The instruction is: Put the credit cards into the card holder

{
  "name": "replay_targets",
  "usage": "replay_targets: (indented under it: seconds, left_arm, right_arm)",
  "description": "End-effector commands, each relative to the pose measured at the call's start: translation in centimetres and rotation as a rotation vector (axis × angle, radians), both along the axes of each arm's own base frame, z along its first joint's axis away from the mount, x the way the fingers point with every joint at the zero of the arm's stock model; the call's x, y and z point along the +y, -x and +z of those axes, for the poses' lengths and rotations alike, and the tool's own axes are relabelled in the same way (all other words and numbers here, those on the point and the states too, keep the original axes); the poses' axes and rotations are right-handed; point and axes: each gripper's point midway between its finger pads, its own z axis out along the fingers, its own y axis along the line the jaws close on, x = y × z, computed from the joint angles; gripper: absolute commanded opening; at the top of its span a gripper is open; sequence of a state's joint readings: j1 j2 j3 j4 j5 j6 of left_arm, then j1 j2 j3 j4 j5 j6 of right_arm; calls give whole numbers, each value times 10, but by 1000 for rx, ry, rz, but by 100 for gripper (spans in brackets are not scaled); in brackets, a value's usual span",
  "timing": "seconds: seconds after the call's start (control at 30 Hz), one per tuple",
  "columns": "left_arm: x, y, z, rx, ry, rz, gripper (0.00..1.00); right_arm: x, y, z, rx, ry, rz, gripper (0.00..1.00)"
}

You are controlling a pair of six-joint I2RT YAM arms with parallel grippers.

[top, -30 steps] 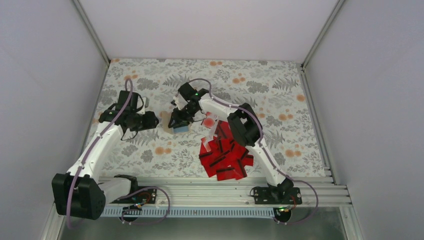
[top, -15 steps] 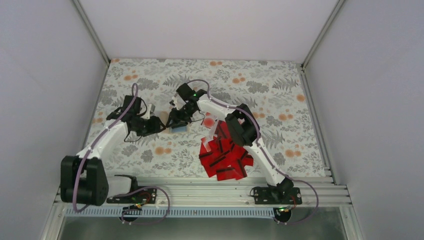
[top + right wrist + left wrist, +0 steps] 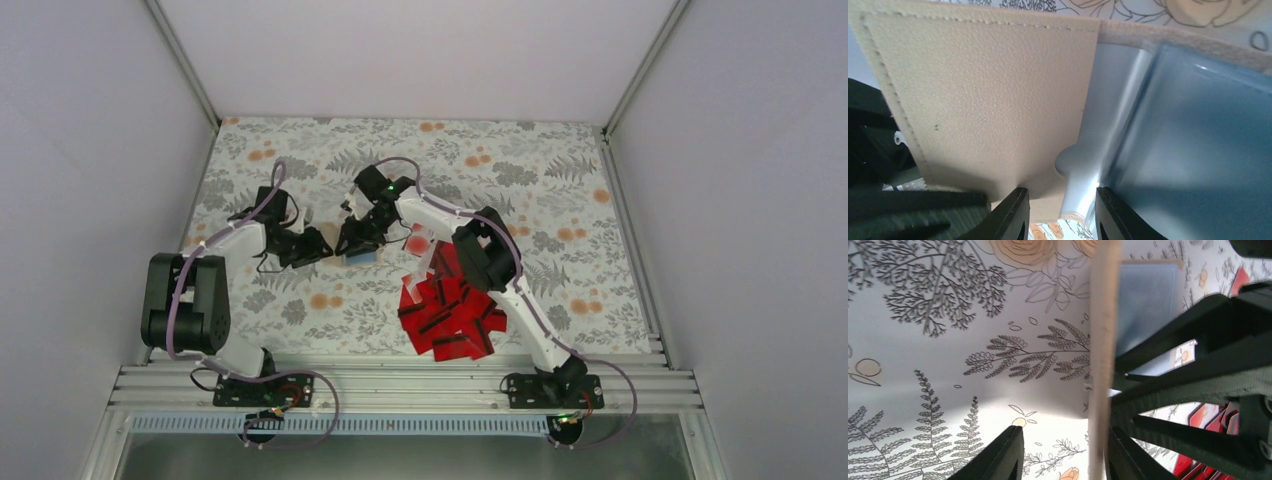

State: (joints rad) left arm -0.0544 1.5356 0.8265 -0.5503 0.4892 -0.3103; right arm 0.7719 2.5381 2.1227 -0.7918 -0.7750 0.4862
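Seen from above, a small booth with plain white walls (image 3: 90, 150) on the left, back and right enclosed a table spread with a pale cloth (image 3: 570, 190), printed with grey ferns and scattered orange flowers. Metal frame posts (image 3: 182, 62) ran up the two far corners, and a ribbed aluminium rail (image 3: 400, 385) carried both arm bases along the near edge. At the left, the left arm (image 3: 185, 300) was folded tightly, its elbow raised near the left wall and its forearm reaching toward the middle of the cloth. The left gripper (image 3: 1064, 434) had its fingers spread apart. In its wrist view the thin tan edge of the card holder (image 3: 1103, 330) stood between them, just beside the finger on that view's right. The holder sat left of centre on the cloth, between the two grippers, showing a grained tan outside and a pale blue lining. The right gripper (image 3: 1060, 192) met it from the right. The holder's lower edge sat between its fingers, but whether they pinched it could not be told. Just right of the grippers lay a pale card (image 3: 418, 243) with a red blot. Nearer the rail was a heap of red, black-striped credit cards (image 3: 450, 315), partly under the right arm (image 3: 485, 255).
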Motion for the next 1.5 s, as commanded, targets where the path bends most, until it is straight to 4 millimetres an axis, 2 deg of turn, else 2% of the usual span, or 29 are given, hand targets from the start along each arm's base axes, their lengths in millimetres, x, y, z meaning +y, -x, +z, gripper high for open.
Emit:
replay_targets:
  seconds: [0.0, 0.2, 0.37, 0.53, 0.7, 0.83, 1.07, 1.27, 1.37, 1.47]
  left_arm:
    - [5, -9, -5, -19, 4, 21, 38]
    - [-4, -3, -18, 4, 73, 16, 13]
    - [-6, 3, -15, -1, 91, 25, 9]
    - [-12, 23, -12, 23, 153, 66, 9]
    - [-9, 33, -8, 22, 141, 88, 17]
    - [-6, 26, 5, -12, 122, 86, 29]
    - [-4, 12, 36, -81, 104, 72, 41]
    - [0, 0, 71, -172, 54, 38, 44]
    - [0, -7, 95, -237, 6, 0, 47]
    - [-9, -6, 111, -286, -13, -66, 49]
  right_arm:
    - [-14, -10, 35, -53, -7, -8, 34]
    - [-36, -21, 61, -96, -9, -48, 34]
    - [-68, -32, 63, -165, 84, -93, 34]
    - [-111, -38, 56, -240, 223, -141, 34]
    - [-150, -43, 49, -288, 322, -183, 34]
    - [-173, -44, 46, -301, 366, -205, 35]
    - [-203, -44, 44, -292, 427, -261, 40]
    - [-232, -38, 46, -295, 492, -328, 47]
    - [-248, -28, 52, -300, 509, -353, 48]
    - [-259, -13, 59, -301, 487, -364, 48]
